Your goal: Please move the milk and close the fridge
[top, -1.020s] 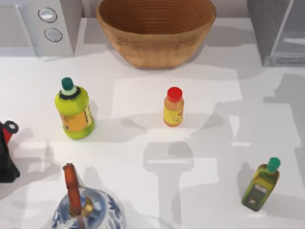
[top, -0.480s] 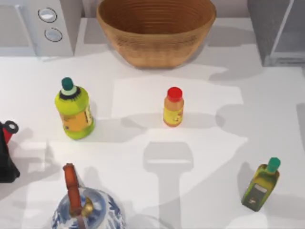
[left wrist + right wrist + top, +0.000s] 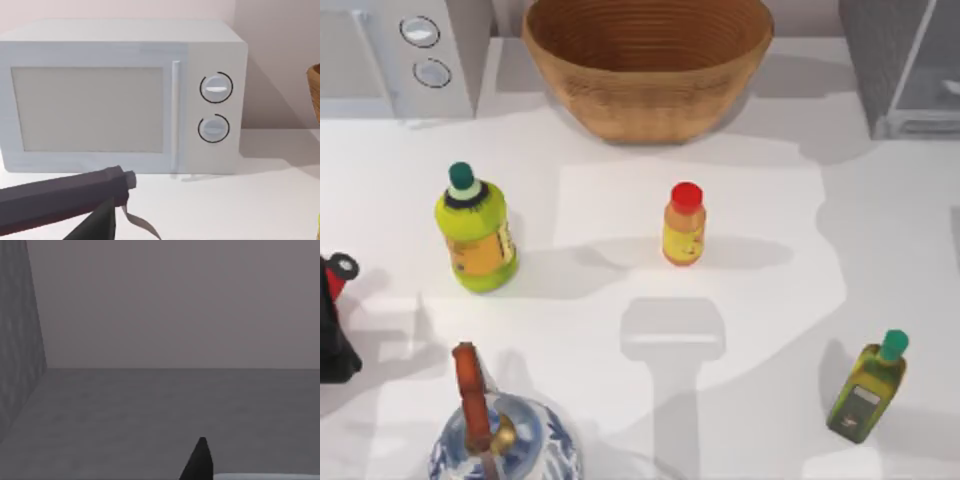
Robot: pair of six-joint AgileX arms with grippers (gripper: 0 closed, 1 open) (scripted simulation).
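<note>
The right gripper [image 3: 200,462], its grip beyond telling, faces grey walls and floor, likely reaching inside the fridge [image 3: 876,60] at the table's far right corner; the milk's place I cannot tell; the left gripper [image 3: 107,220], equally unreadable, waits by the microwave [image 3: 120,95].

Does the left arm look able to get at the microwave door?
Probably yes: the left gripper faces the microwave door, though a dark cylindrical object lies partly in the way.
</note>
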